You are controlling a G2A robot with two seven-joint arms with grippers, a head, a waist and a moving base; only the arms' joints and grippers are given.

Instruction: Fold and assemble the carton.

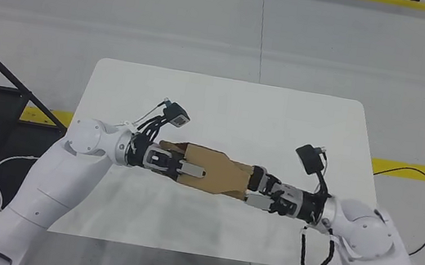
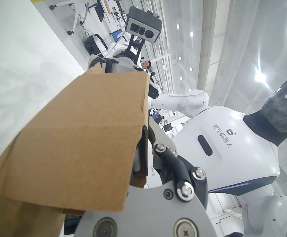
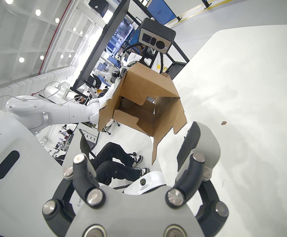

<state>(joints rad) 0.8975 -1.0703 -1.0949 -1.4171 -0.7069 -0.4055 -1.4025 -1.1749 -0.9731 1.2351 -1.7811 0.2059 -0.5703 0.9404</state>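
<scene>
The carton point(image 1: 211, 171) was held in the air over the near-middle part of the table point(image 1: 281, 118), betw. the two arms. The left gripper point(image 1: 177, 164) was closed on the wall at the carton's left end, as far as I could judge; part of it was hidden behind cardboard. The right gripper point(image 3: 138, 134) stood wide open at the right end, holding nothing, with a loose flap point(image 3: 177, 119) just in front of it.

Step, I think: body already opened to a tube, end flaps not yet folded. Next move prob. calls for the right gripper to press the flaps inward w/o crushing them, with firm hold on the left.
</scene>
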